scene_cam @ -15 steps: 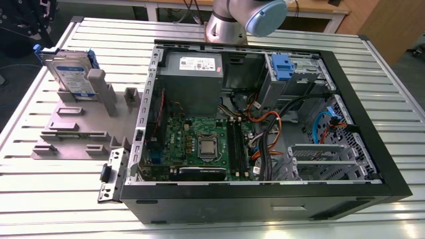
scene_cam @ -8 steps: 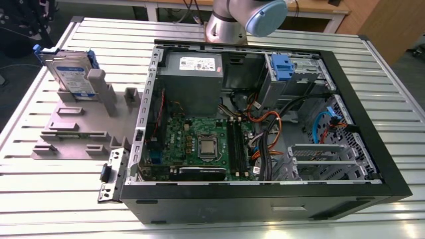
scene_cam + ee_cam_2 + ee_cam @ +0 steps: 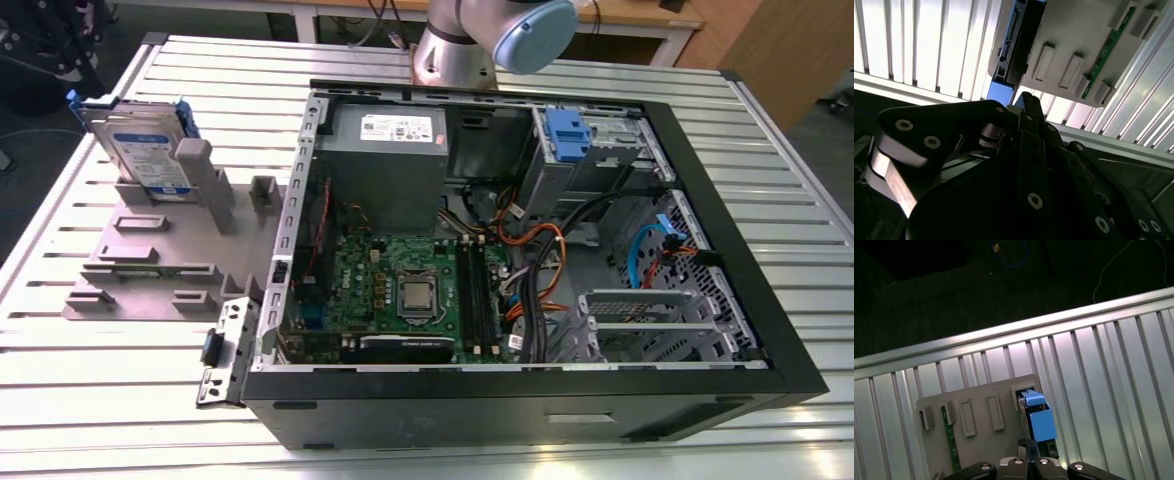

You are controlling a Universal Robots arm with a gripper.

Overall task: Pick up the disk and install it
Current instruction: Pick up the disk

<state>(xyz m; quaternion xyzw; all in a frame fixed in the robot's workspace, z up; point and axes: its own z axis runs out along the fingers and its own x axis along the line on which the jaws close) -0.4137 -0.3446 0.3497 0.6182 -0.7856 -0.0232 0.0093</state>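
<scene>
While upright in holder (image 3: 147,270), disk (image 3: 144,150): long axis approx vert., blue tab (image 3: 1041,422) up

The exterior view looked down from high up and far back. It took in the whole slatted table (image 3: 80,400), the open computer case (image 3: 747,250) and the grey holder (image 3: 147,270). The second wrist view sat close behind the gripper (image 3: 1024,100) and looked along its black links to the holder just ahead. The first wrist view looked down past the gripper from farther off. All three views shared the holder, the disk (image 3: 140,150) standing in it and the table slats.
</scene>
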